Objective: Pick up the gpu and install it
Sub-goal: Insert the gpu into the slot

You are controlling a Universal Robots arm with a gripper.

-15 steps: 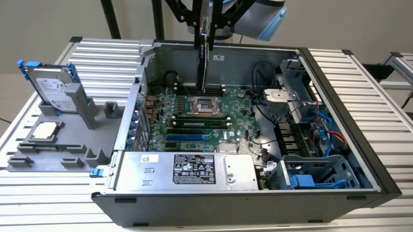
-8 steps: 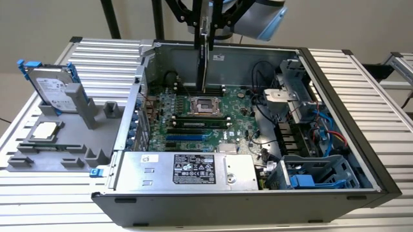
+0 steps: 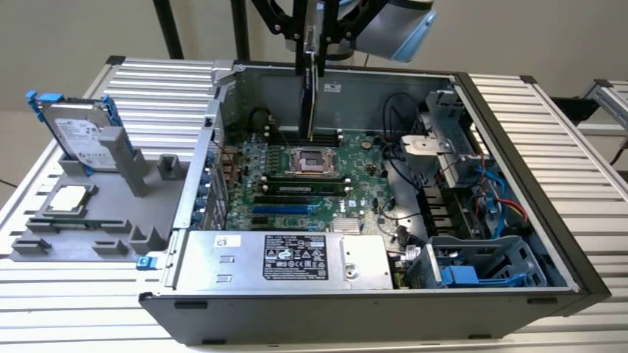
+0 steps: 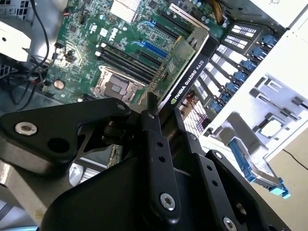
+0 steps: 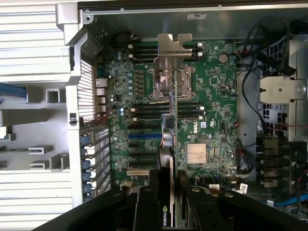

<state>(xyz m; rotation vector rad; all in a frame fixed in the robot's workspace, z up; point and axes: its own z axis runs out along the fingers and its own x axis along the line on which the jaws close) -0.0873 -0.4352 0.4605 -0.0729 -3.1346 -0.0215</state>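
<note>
Inside the open case (image 3: 343,316), above the processor socket (image 3: 312,160), the hand (image 3: 312,66) pinches the gpu (image 3: 311,107).

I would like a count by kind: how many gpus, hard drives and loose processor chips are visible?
gpu, held by the claw: 1
hard drive, on the grey stand: 1
processor chip, on the grey stand: 1
Total: 3

White lettering (image 4: 188,82) runs along the black edge of the gpu (image 4: 166,72) in the second wrist view; a printed label (image 3: 299,257) sits on the power supply (image 3: 211,261), lower centre of the exterior view
</note>
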